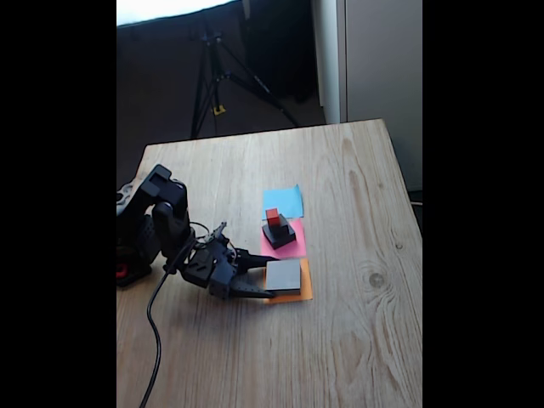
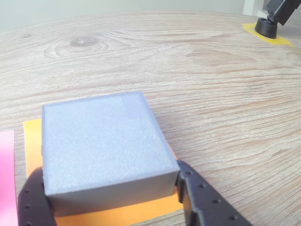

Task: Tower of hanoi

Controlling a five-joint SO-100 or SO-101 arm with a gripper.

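Gripper [image 2: 110, 200] fingers flank the large flat grey block [image 2: 101, 141] on the orange paper square [image 2: 32, 134], jaws wide, apparently not yet clamped.

Fixed view high above table [image 1: 357, 340]; wrist view low, close; shared: grey block [image 1: 283, 275].

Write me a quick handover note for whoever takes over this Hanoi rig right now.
Pincer: open, its two fingers either side of the large grey block; whether they touch it is unclear.
Grey block: sits on the orange paper square, alone.
Red cube: tops a stack of black blocks on the pink square.
Blue square: nothing on it.
Done: grey block is apart from the rest of the stack.
Left: how far along the puzzle is cannot be told.
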